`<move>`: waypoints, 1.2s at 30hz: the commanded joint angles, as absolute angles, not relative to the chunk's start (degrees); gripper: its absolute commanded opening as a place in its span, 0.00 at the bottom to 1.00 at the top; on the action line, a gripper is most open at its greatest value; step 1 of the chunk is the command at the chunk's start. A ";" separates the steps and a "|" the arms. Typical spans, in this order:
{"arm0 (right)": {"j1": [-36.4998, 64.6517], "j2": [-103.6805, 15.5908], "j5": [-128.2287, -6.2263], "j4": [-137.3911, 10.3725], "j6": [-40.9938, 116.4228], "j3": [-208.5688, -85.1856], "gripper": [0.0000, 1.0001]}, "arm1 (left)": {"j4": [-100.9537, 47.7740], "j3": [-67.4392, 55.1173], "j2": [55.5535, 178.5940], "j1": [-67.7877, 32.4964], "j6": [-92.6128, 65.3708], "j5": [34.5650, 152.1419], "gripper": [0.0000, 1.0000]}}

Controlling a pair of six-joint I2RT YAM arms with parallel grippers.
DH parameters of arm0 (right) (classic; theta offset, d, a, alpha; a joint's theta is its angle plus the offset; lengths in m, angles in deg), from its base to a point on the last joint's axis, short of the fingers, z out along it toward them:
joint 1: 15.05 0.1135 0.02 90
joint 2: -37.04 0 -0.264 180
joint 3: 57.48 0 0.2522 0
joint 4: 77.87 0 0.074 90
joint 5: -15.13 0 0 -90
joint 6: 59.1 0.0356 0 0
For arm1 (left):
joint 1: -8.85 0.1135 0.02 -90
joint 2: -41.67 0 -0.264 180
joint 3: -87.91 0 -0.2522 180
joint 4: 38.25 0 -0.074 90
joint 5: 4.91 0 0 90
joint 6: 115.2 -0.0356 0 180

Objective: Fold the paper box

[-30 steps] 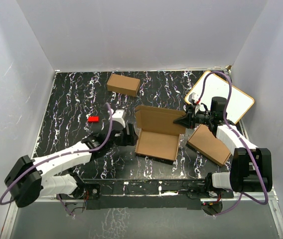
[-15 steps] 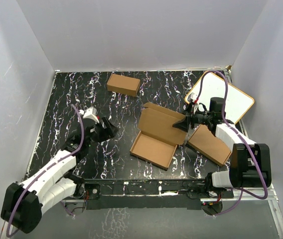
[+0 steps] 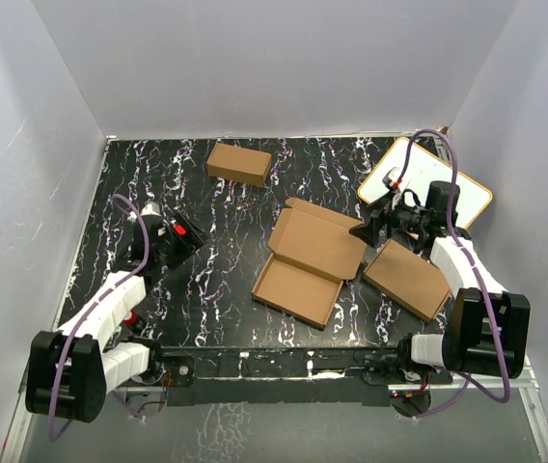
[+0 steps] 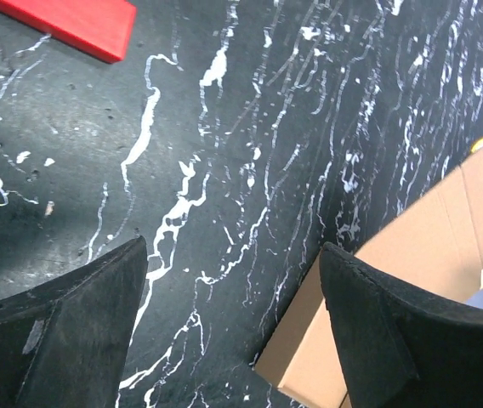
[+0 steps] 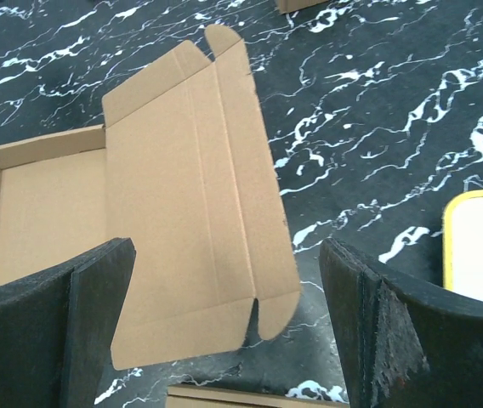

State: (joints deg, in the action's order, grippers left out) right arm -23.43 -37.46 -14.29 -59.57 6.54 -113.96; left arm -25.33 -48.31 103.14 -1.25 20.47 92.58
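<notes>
Scene: overhead view of a black tabletop with white marble veining (image 3: 139, 174), two robot arms reaching in from the bottom edge.
Paper box: plain brown corrugated-cardboard mailer (image 3: 310, 262) lies at centre frame. Its shallow tray sits toward the lower left with its walls standing. Its lid is thrown open toward the upper right and lies nearly flat, its end tabs unfolded.
Left gripper (image 4: 233, 251): at the left of the frame, well apart from the mailer, jaws spread, holding nothing.
Right gripper (image 5: 224, 246): just beside the lid's right edge, jaws wide apart, nothing between them.
Other things: small chunky brown carton (image 3: 239, 163) at upper centre; flat brown carton (image 3: 407, 280) at lower right; white board with a yellow rim (image 3: 428, 178) at upper right; flat red piece (image 4: 63, 21) near the left gripper.
Step in hand: tray looks formed and the lid is not yet closed, so the task seems past halfway.
Next move: probably reach for the red piece with the left gripper while the lid stays open.
</notes>
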 commanded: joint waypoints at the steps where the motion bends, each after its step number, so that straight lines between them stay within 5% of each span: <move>1: -25.24 -35.14 -14.19 -59.13 6.03 -118.00 0.99 | -24.68 -45.64 105.70 1.20 23.88 92.06 0.81; 16: -25.69 -34.46 -11.47 -60.18 8.88 -117.48 0.99 | 4.68 -20.46 128.93 2.86 35.44 66.98 0.86; 36: -25.95 -34.89 -12.03 -60.15 7.90 -117.17 0.99 | 18.17 1.81 153.62 3.12 38.83 66.85 0.70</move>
